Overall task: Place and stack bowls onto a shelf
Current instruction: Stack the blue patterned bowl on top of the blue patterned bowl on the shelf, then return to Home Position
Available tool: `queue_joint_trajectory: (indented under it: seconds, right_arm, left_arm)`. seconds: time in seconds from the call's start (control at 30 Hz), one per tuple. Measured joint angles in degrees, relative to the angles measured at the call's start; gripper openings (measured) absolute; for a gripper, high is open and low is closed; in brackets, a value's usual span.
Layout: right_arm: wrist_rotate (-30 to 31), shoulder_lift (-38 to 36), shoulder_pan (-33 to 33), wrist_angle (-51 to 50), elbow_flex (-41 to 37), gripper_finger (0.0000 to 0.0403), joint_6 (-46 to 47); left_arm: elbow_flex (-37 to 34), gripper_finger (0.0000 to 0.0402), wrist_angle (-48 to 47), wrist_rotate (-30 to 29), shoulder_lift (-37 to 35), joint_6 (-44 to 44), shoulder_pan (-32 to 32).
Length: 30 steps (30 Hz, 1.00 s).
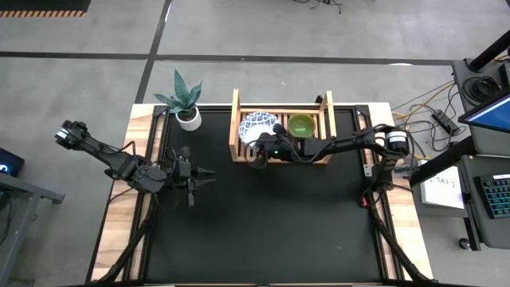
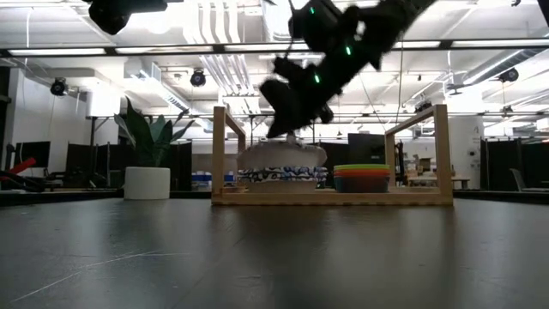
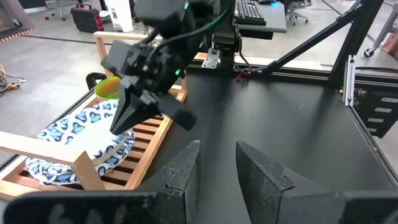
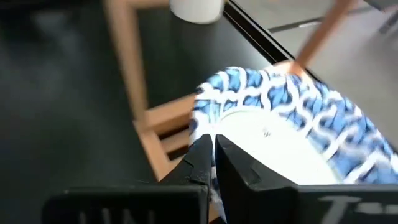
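Here, on the wooden shelf (image 1: 280,154), a stack of blue-patterned white bowls (image 1: 259,127) beside nested plastic bowls (image 1: 300,125), green on top. Probably rigid, breakable, slick; best pinched at the scalloped rim. Right gripper (image 4: 213,163) nearly closed at that rim. Left gripper (image 1: 204,180) parted, idle over the table (image 1: 263,231).

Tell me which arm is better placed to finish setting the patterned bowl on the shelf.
Right. The right gripper is over the shelf, its fingers closed on the patterned bowl. The left gripper waits over the mat, away from the shelf.
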Motion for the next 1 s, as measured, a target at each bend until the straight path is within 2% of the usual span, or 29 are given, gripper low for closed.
queue_joint_trajectory:
  seconds: [0.2, 0.43, 0.67, 0.83, 1.0]
  right_arm:
    - [-0.50, -1.20, -0.91, 10.34, -5.71, 0.0009, 1.31]
    - [1.16, -3.50, 0.72, 17.39, -9.29, 0.0009, -4.01]
    - [1.44, 1.08, -2.33, 24.96, -15.37, 0.0009, -1.20]
    - [1.18, 2.40, -3.37, 29.91, -16.69, 0.0009, -0.45]
    - [0.79, -0.32, -1.71, 30.61, -16.85, 0.0009, -2.83]
  left_arm:
    - [0.00, 0.0084, -0.07, 0.00, -0.02, 1.32, 0.00]
    - [0.02, 0.0084, -0.10, 0.00, -0.02, 1.51, 0.00]
    - [0.02, 0.0084, 0.15, -0.08, 0.00, 1.57, 0.04]
    - [0.07, 0.0084, 0.31, -1.35, 0.00, 1.89, 0.04]
    - [0.06, 0.0084, 0.13, -1.36, 0.08, 1.93, 0.04]
